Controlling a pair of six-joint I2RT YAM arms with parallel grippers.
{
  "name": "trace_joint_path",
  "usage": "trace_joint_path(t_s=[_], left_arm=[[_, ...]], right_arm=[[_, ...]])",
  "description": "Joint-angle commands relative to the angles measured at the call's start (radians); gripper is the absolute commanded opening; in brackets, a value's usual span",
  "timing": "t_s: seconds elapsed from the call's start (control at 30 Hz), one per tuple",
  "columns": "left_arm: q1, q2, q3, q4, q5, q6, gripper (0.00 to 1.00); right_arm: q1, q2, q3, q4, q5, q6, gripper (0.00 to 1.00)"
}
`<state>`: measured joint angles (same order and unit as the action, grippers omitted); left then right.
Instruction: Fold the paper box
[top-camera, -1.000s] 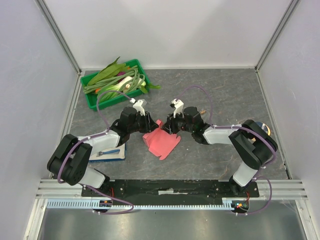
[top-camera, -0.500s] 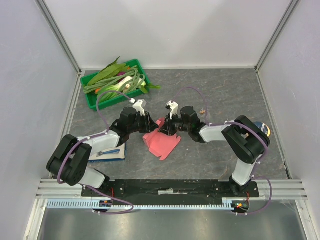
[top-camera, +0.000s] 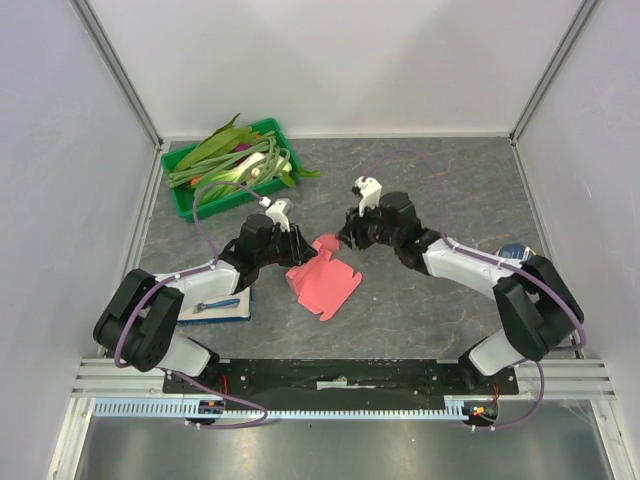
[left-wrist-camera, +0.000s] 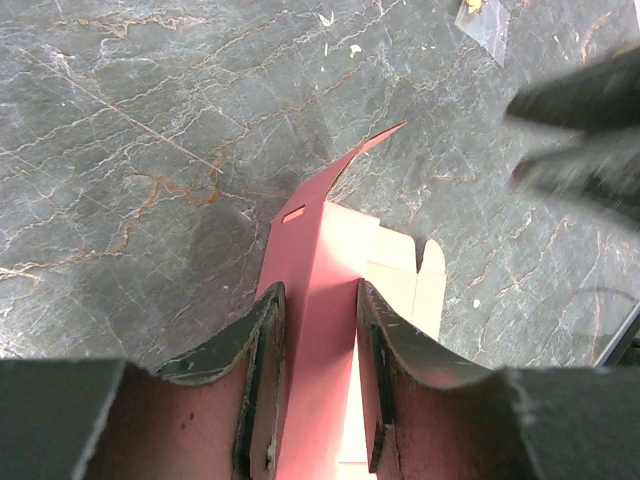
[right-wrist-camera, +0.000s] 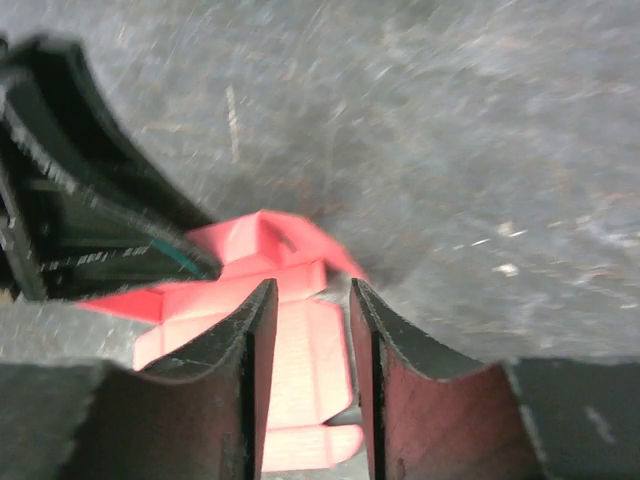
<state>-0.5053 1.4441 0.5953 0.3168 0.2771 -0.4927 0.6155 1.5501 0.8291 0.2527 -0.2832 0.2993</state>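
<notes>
The paper box (top-camera: 325, 285) is a pink-red die-cut card lying partly folded on the grey table between the two arms. One flap (left-wrist-camera: 310, 250) with a small slot stands raised. In the left wrist view my left gripper (left-wrist-camera: 318, 295) straddles this flap, its jaws partly apart, the card lying against the left finger (left-wrist-camera: 262, 360). In the top view the left gripper (top-camera: 297, 250) sits at the box's far left edge. My right gripper (top-camera: 346, 238) hovers open just beyond the box's far corner. Nothing lies between its fingers (right-wrist-camera: 260, 340), and the box (right-wrist-camera: 300, 370) shows below them.
A green tray (top-camera: 186, 207) of long green vegetables stands at the back left. A white-and-blue booklet (top-camera: 215, 306) lies under the left arm's forearm. A small round object (top-camera: 516, 250) sits behind the right arm's elbow. Grey walls enclose the table on three sides.
My right gripper reached the raised flap half a second ago, then drew back up and to the right, its elbow swinging outward. The left gripper has stayed in place.
</notes>
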Motion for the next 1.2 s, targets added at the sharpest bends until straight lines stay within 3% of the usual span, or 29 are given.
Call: trace_joint_path(t_s=[0.0, 0.17, 0.37, 0.53, 0.73, 0.93, 1.17], left_arm=[[0.002, -0.022, 0.017, -0.024, 0.031, -0.001, 0.38], [0.002, -0.021, 0.023, -0.035, 0.036, 0.002, 0.38], [0.001, -0.027, 0.032, -0.05, 0.037, 0.008, 0.38], [0.001, -0.022, 0.035, -0.047, 0.04, 0.003, 0.38], [0.001, -0.017, 0.034, -0.039, 0.043, -0.003, 0.38], [0.001, -0.01, 0.032, -0.033, 0.047, -0.007, 0.37], [0.002, -0.007, 0.031, -0.028, 0.053, -0.01, 0.36]], right_arm=[[-0.085, 0.002, 0.117, -0.17, 0.06, -0.067, 0.45], [-0.097, 0.233, 0.403, -0.387, -0.14, -0.29, 0.49], [-0.097, 0.32, 0.493, -0.483, -0.298, -0.439, 0.48], [-0.096, 0.357, 0.472, -0.506, -0.387, -0.44, 0.42], [-0.095, 0.367, 0.429, -0.455, -0.444, -0.393, 0.27], [-0.076, 0.312, 0.352, -0.403, -0.442, -0.397, 0.36], [-0.03, 0.285, 0.295, -0.328, -0.403, -0.411, 0.36]])
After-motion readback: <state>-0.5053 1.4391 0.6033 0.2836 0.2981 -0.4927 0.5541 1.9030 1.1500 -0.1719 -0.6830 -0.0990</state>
